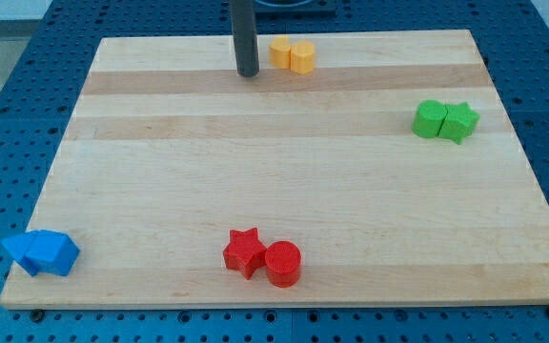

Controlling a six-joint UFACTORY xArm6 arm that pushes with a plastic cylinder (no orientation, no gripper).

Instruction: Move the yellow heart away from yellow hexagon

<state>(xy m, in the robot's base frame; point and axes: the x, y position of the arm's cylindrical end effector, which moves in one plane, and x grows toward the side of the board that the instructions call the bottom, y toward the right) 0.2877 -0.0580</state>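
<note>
Yellow heart block (280, 51) and yellow hexagon block (302, 58) are seen touching each other near the view's top edge of the pale wooden worktop (284, 181), the heart on the view's left of the hexagon; the heart's shape is small in this view and is only loosely made out. The straight dark rod is seen just to the view's left of the yellow heart, and my tip (248, 72) is set on the worktop close beside that heart, slightly toward the view's bottom of it, with a narrow gap apparently left between them. No gripper is carried by the arm, so nothing is held.

Relative to the yellow heart, a green pair is placed well apart toward the view's right and a little lower: a green rounded block (430, 119) touching a green star block (460, 121). Far toward the view's bottom of the heart, a red star block (245, 252) is seen touching a red cylinder block (282, 264). At the view's bottom left, two blue blocks (42, 252) of unclear shape are pressed together.
</note>
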